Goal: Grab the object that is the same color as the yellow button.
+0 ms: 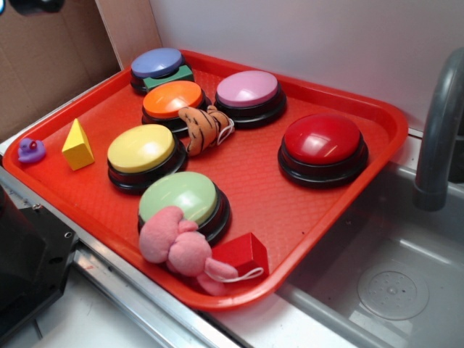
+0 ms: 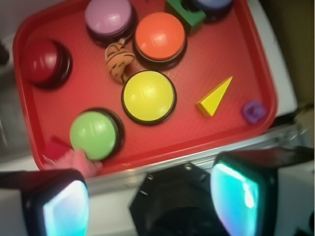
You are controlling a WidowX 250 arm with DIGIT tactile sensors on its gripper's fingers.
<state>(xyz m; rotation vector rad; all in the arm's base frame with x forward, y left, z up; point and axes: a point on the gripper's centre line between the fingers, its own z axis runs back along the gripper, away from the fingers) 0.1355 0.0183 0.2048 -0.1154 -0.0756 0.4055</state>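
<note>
A WidowX gripper (image 2: 150,196) hangs above the near edge of a red tray (image 2: 231,44), its two fingers (image 2: 236,194) spread wide with nothing between them, as the wrist view shows; the tray's contents all lie beyond the fingertips. Taking the yellow button (image 2: 148,96) as the landmark: it sits on its black base near the middle of the tray, roughly on the line between the jaws but well ahead of them. The yellow wedge (image 2: 214,98) lies flat on the tray to the button's right in the wrist view, apart from it, ahead of the right-hand finger and clear of both. A small purple duck (image 2: 253,111) rests on the tray rim just past the wedge, farther from the yellow button. Nearer the gripper than the yellow button stands a light green button (image 2: 94,134), with a pink plush toy (image 1: 181,246) leaning against its near side and a red block (image 1: 243,254) beside that toy. Beyond the yellow button stands an orange button (image 2: 160,35), and a striped tiger plush (image 2: 119,61) lies beside the two, touching the orange one. Farther still are a pink-purple button (image 2: 108,17), a dark red button (image 2: 44,60), a blue button (image 1: 157,63) and a green block (image 2: 186,14) against the blue button's base
</note>
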